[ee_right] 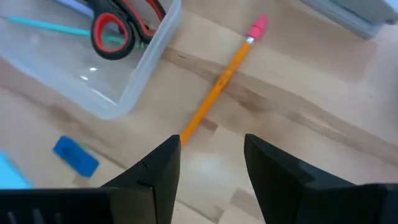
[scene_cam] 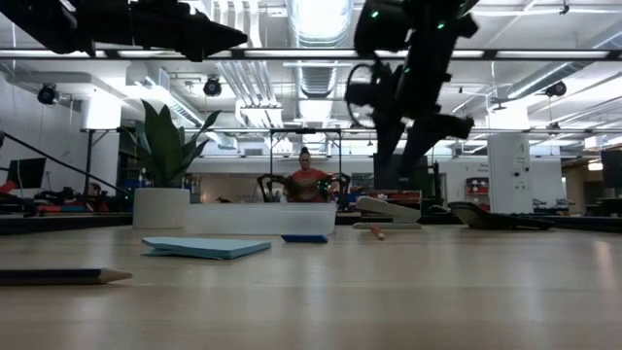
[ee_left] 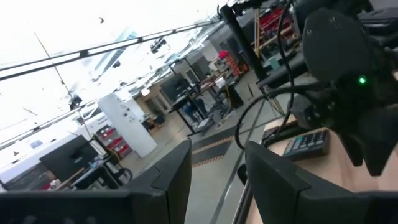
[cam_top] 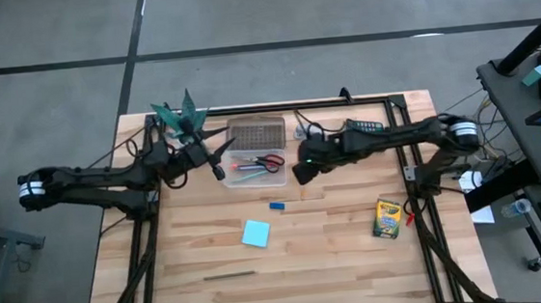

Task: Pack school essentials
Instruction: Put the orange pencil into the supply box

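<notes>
room: open workshop hall with ceiling ducts; a seated person far behind the table.
surface: pale wooden slatted table in a black frame.
counts: one clear plastic box holding one pair of red-handled scissors; one orange pencil with pink eraser; one small blue eraser; one light-blue square notepad; one yellow-green crayon box; one dark pencil at 6 o'clock.
right gripper: parted, empty, above the orange pencil, at 3 o'clock of the box.
left gripper: parted, empty, raised at 9 o'clock of the box.
nearby: green potted plant, black calculator, grey stapler.
</notes>
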### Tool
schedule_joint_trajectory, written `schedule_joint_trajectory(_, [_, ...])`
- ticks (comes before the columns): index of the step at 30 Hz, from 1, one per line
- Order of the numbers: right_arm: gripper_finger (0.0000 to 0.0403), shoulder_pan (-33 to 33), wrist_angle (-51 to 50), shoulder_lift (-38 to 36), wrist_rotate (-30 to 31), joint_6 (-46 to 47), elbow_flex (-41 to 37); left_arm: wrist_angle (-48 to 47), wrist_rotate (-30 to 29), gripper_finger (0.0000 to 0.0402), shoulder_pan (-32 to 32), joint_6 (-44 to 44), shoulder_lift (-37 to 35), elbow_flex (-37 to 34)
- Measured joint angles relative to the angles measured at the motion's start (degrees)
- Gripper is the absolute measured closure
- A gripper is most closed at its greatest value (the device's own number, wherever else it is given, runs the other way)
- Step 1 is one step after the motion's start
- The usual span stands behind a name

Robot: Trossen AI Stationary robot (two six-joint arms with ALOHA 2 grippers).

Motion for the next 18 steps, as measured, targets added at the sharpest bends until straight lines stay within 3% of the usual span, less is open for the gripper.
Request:
schedule_joint_trajectory(9, [0.0236,-3.18,-2.39,12.08,-0.38,-3.18,5.56,0.13,-0.61,0.0269,0.0,0.25,-0.63,-0.48])
schedule_joint_trajectory(18, [0.0236,-3.87,-1.97,15.06,-2.03,-3.79,6.81,0.13,-0.61,0.0269,0.0,0.36,-0.61,-0.5])
